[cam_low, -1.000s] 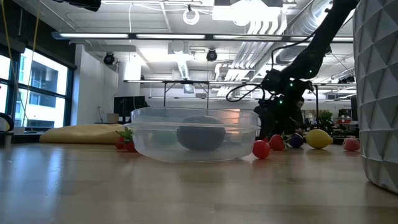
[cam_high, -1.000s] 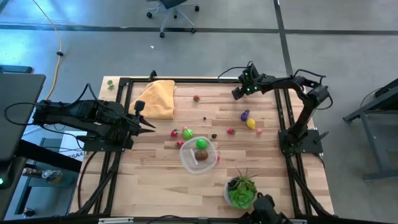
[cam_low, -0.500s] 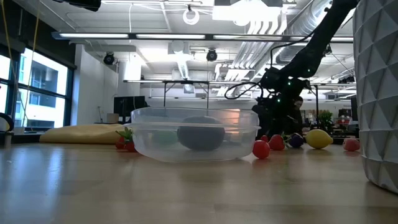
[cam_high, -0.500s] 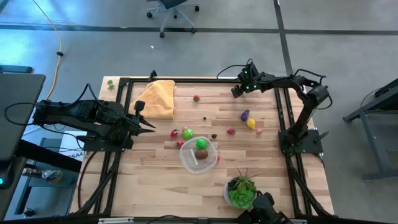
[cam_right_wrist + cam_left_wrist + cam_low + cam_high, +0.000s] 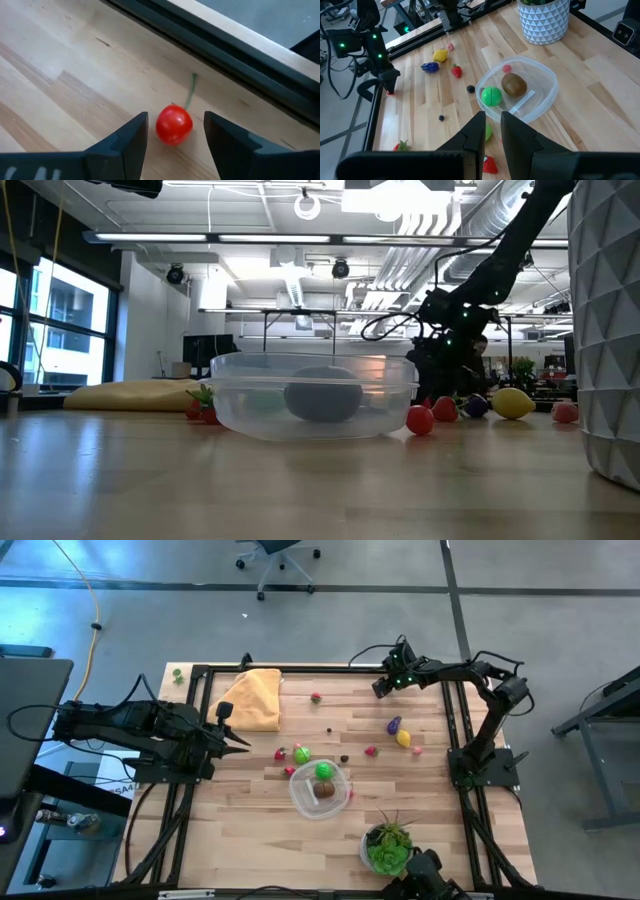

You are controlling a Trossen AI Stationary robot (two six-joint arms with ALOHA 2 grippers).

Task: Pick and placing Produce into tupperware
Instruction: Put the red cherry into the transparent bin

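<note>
Straddling a red cherry (image 5: 174,124) at the tabletop's far edge, your right gripper (image 5: 175,137) stands open, nothing held, while the tupperware (image 5: 320,791) near mid-tabletop holds few produce pieces, most still scattered outside.

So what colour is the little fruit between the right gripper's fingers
Red, a cherry with a thin green stem, lying on the wooden table. The right wrist view shows it best.

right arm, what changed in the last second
The right gripper shifted slightly toward the table's far edge, and now its jaws straddle a red cherry without touching it. The left gripper stayed parked with jaws nearly shut, and the tupperware and its produce are unmoved.
</note>
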